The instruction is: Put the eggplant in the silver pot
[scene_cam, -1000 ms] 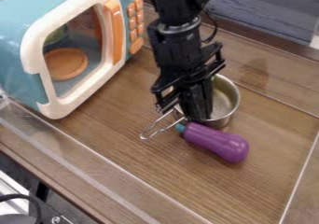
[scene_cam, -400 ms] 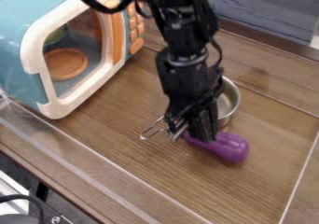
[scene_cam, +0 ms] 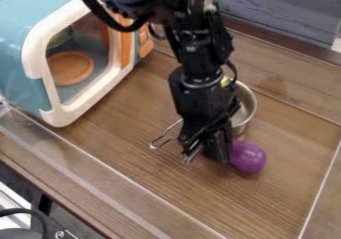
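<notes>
dark wood-grain tabletop (scene_cam: 94,153), teal-and-white toy microwave (scene_cam: 60,49) at far left. glossy purple toy eggplant (scene_cam: 242,156) lies on the wood just near-right of the small shiny silver pot (scene_cam: 238,104), not yet inside it. black gripper (scene_cam: 209,148) points steeply down over the eggplant's stem end, jaws together; whether they pinch the stem is hidden, likely lining up a grasp.

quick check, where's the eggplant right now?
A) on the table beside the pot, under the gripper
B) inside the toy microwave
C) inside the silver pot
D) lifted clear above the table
A: the eggplant lies on the wooden table just in front of the silver pot, with the gripper down over its stem end.
</notes>
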`<state>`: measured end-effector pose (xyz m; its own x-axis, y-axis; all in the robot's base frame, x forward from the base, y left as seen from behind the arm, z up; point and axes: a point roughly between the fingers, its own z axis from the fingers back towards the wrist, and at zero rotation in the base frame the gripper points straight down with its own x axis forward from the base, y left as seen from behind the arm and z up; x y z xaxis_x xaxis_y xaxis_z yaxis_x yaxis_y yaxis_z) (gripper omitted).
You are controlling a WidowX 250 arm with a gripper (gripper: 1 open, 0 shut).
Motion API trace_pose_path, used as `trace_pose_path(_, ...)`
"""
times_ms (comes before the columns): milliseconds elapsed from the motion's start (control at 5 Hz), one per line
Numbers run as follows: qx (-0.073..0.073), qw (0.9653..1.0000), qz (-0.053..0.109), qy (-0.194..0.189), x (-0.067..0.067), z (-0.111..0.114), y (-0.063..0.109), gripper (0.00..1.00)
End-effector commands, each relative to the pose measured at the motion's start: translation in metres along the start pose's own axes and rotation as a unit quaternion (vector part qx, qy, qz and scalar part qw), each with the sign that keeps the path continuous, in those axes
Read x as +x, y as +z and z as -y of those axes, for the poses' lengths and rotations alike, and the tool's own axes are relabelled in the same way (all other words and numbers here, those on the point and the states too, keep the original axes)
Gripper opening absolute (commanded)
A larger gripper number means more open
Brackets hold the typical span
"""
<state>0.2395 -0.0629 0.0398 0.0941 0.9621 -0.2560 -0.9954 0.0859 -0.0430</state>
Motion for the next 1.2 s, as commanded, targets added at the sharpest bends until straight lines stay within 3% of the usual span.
trace_pose_path(0, -0.019, 0.9998, 0.001, -0.006, -0.002, 0.005, -0.001, 0.0)
trace_pose_path(400, -0.031, 0.9991, 0.019, -0.023, -0.002, 0.006, -0.01, 0.0)
trace_pose_path(1000, -0.025, 0.9959, 0.063, -0.06, -0.003, 0.006, -0.017, 0.0)
